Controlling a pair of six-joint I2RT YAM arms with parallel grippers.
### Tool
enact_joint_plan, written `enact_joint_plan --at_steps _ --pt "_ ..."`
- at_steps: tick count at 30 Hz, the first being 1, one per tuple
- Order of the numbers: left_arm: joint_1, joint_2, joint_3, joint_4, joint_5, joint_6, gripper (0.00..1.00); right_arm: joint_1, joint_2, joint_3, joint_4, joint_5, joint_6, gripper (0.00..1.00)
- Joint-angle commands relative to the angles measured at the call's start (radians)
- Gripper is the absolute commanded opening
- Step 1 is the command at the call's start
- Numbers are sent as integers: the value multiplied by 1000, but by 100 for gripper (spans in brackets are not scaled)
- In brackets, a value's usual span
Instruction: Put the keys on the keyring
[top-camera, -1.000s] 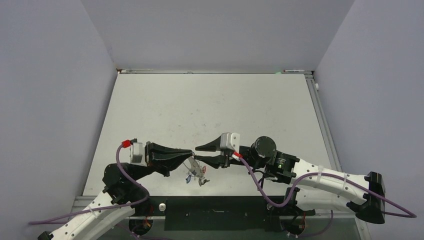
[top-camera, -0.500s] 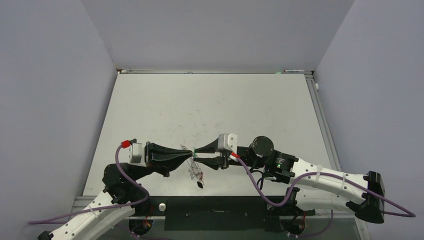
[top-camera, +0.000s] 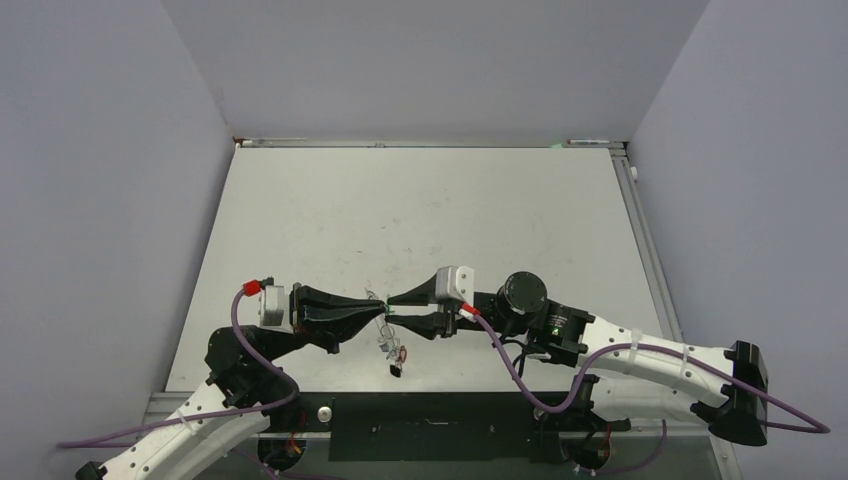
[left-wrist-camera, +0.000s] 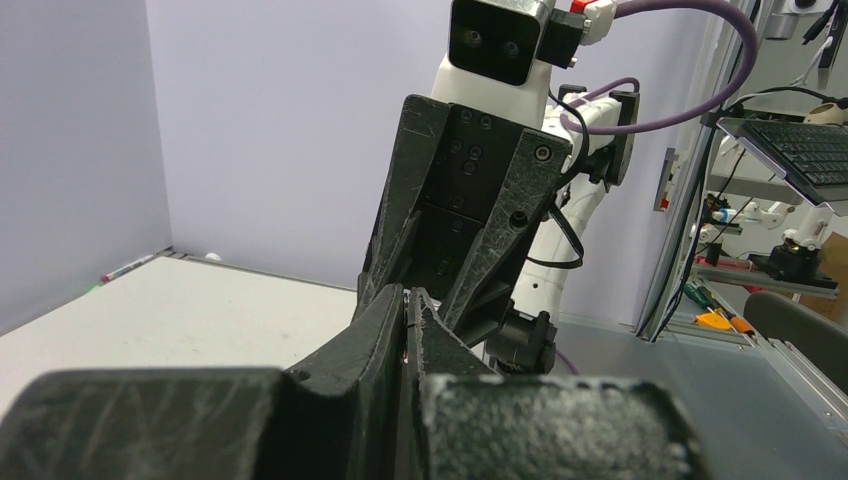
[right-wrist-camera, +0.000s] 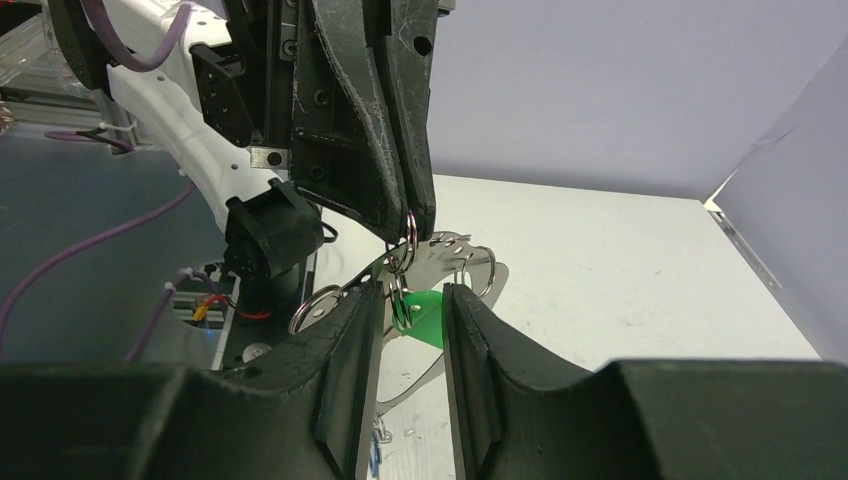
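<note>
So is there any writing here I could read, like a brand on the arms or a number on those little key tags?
No readable text in any view.
green tag: plain face, no lettering visible.
keyring: bare metal, nothing engraved that shows.
keyboard, in the background of the left wrist view: key legends too small to read.

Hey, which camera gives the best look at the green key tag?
The right wrist view: the green tag sits between the right gripper's fingers, just below the left gripper. The top view shows only a green speck where the grippers meet; the left wrist view hides it.
</note>
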Motion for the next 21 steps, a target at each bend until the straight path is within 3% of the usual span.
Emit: enact_joint_plan --at_steps 1,21 --pt "1 0 19 64 -1 -7 0 4 18 33 84 -19 11 29" --pt "1 -4 13 46 -15 0 0 4 11 28 123 16 36 20"
